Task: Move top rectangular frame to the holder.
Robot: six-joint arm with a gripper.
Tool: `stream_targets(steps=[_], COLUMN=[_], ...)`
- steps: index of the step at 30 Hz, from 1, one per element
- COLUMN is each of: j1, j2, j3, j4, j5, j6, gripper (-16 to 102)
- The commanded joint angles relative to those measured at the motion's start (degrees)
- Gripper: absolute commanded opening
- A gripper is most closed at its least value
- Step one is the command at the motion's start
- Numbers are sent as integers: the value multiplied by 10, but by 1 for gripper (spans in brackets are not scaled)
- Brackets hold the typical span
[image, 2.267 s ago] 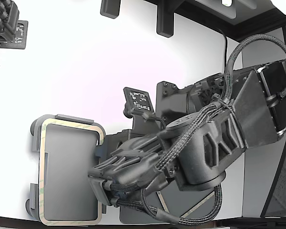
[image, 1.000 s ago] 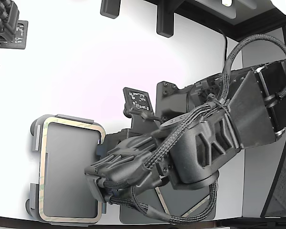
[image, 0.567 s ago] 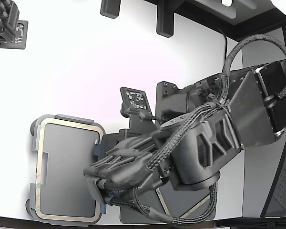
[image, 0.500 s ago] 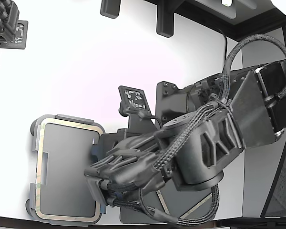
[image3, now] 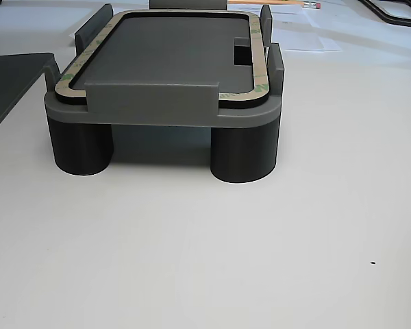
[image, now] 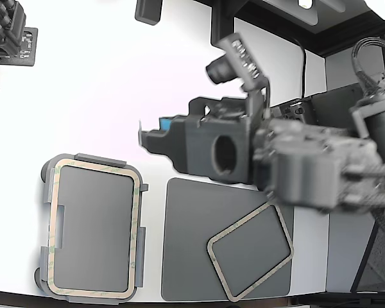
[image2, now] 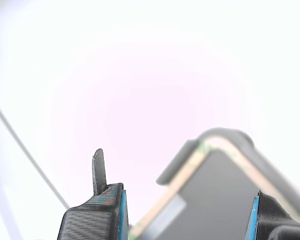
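Although the task's thin tan hollow rectangular frame [image: 94, 233] already lay seated inside the raised tabs of the light grey rounded-corner holder plate [image: 47, 192], the black hand [image: 149, 133] hung clear above the white worktop [image: 102, 96], its two fingers spread apart with nothing between them, as the wrist view showed. In the exterior view the seated frame sat toward seven o'clock from the hand, well apart from it, with its long axis running from twelve to six o'clock. The other view confirmed that the frame rested flat on the holder's top, ringed by the tabs. A second, matching tan frame [image: 251, 260] lay askew on the dark grey flat mat [image: 186, 244], toward four o'clock from the hand, its long axis tilted roughly from eight to two o'clock. Judging by this, the placement looked complete, and any further move would only need to carry the arm away.
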Motion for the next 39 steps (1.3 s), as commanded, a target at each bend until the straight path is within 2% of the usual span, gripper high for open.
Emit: stream_targets(steps=[1, 4, 7, 9, 19, 20, 27, 32, 36, 39], j1=[-55, -135, -253, -298, -297, -295, -294, -296, -296, -296], j2=[206, 337, 450, 509, 713, 713, 713, 712, 712, 712], j3=[231, 341, 443, 507, 766, 768, 832, 833, 833, 833], j4=[-96, -149, -182, -207, -314, -300, -318, -321, -320, -320], j5=[-6, -66, -179, -227, -265, -267, -262, -272, -244, -243], j6=[-306, -459, -589, -631, -693, -688, -681, -686, -667, -666], gripper=[100, 100, 100, 100, 100, 100, 98, 100, 100, 100])
